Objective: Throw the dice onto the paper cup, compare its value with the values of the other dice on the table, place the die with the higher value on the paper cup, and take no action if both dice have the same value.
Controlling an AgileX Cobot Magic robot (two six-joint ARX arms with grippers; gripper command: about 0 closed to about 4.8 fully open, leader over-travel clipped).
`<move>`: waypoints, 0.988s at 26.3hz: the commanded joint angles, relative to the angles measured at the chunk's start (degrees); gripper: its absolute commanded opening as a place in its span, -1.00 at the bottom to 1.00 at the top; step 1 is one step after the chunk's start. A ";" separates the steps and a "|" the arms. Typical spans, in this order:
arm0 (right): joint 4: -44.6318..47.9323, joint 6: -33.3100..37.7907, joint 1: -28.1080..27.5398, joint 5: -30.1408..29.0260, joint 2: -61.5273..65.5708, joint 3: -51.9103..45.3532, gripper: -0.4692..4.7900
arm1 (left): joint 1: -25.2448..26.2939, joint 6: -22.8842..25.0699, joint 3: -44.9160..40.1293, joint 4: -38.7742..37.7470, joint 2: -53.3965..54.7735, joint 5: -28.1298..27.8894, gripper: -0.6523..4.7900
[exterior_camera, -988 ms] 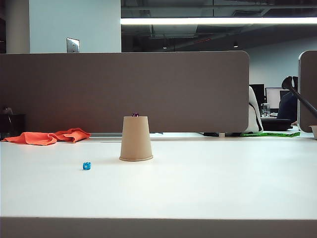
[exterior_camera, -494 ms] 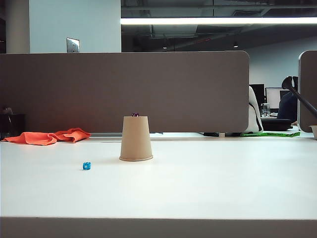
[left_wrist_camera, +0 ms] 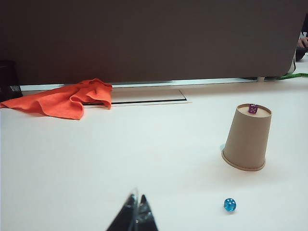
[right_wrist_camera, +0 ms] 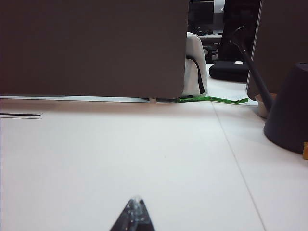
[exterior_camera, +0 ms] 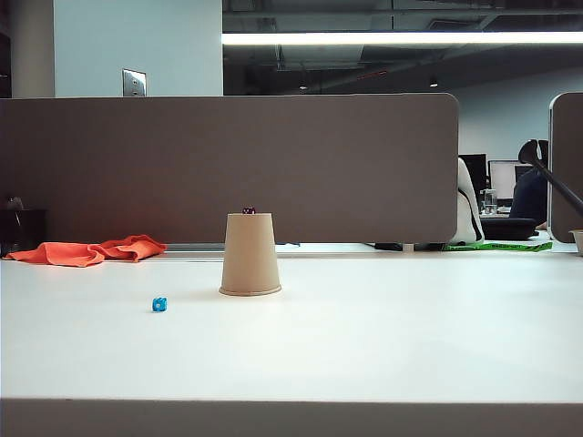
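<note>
In front of you the tan paper cup [exterior_camera: 250, 254] stands upside down on the white table [exterior_camera: 383, 337], wide rim at the bottom, a little left of the middle in the exterior view. The tiny dark purple die [exterior_camera: 249, 210] sits on the cup's flat upturned base; the left wrist view shows it close to the far edge of that base, with pale pips on its faces, though you cannot read the count. The small light blue die [exterior_camera: 159, 304] lies on the table, apart from the cup — nearer the camera and off to the cup's left in the exterior view, touching nothing. Your left gripper [left_wrist_camera: 136, 214] shows only as the tips of its two fingers, pressed together and empty, held above bare table well short of the blue die and the cup. Your right gripper [right_wrist_camera: 134, 215] looks the same: fingers closed, nothing between them, over an open stretch of table with neither die nor cup in its view. Neither arm appears in the exterior view. An orange cloth [exterior_camera: 88, 250] lies crumpled at the back left of the table, against the grey partition [exterior_camera: 273, 164], and a dark cone-shaped base [right_wrist_camera: 290, 110] stands at the right edge — seen only by the right wrist camera.
</note>
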 commanded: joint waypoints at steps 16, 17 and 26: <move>-12.87 -3.45 0.07 -4.44 24.46 24.65 -0.83 | 0.09 4.74 7.30 -8.59 0.26 8.57 -0.78; -13.66 -3.45 0.09 -5.11 26.73 26.45 -0.83 | 0.09 4.83 7.93 -9.46 0.35 9.14 -0.78; -16.04 -3.45 6.34 -7.43 48.63 43.43 -0.83 | 0.04 7.17 13.49 -17.57 4.46 12.48 -0.78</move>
